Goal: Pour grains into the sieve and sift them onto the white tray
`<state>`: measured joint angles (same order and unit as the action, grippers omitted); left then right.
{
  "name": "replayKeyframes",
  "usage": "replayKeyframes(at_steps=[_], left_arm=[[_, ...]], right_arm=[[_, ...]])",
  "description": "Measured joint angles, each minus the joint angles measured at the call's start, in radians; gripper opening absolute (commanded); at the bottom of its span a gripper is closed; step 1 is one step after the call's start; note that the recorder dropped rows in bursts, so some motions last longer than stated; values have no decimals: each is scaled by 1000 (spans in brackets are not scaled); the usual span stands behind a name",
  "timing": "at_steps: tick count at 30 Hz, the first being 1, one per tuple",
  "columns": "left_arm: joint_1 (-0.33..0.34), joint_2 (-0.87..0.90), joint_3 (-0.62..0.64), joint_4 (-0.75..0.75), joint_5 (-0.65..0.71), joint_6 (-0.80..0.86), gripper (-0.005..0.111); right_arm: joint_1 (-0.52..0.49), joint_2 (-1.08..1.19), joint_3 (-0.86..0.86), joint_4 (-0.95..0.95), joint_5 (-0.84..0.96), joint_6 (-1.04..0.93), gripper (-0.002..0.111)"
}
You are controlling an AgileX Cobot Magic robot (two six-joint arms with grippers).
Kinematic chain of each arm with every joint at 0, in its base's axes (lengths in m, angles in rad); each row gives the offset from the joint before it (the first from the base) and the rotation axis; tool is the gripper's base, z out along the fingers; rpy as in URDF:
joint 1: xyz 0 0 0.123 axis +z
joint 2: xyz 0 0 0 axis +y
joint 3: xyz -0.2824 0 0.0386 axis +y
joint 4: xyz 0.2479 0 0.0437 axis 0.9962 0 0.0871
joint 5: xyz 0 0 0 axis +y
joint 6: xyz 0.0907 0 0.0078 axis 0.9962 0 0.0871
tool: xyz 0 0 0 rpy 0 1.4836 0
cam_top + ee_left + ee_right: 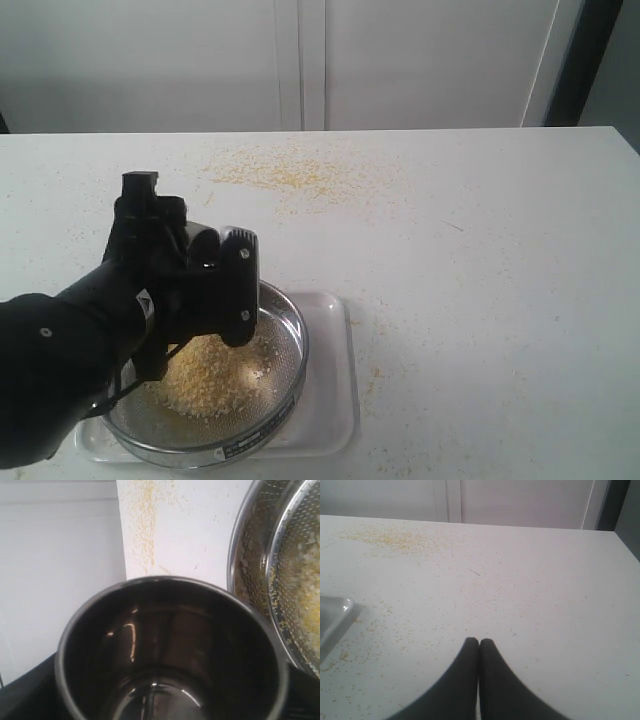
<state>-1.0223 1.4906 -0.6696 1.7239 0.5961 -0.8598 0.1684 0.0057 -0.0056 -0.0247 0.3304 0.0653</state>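
The sieve rests on the white tray at the front left of the table, with a heap of grains on its mesh. My left gripper hangs tilted over the sieve's left side, shut on a shiny steel cup. The cup's dark inside shows empty in the left wrist view, beside the sieve's rim and the grains. The cup itself is partly hidden by the gripper in the exterior view. My right gripper is shut on nothing, low over bare table right of the tray's corner.
Thin yellow crumbs lie in a patch at the table's far middle, with scattered specks right of the tray. White cabinet doors stand behind the table's far edge. The right arm is out of the exterior view.
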Motion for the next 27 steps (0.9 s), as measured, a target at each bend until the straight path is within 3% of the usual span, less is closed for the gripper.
replayKeyframes(at_steps=[18, 22, 27], left_arm=[[154, -113, -84, 2, -162, -435, 0], [179, -117, -89, 0, -243, -439, 0], [184, -118, -113, 0, -406, -307, 0]], right_arm=[[0, 0, 0, 0, 0, 0, 0], [0, 0, 0, 0, 0, 0, 0], [0, 0, 0, 0, 0, 0, 0]])
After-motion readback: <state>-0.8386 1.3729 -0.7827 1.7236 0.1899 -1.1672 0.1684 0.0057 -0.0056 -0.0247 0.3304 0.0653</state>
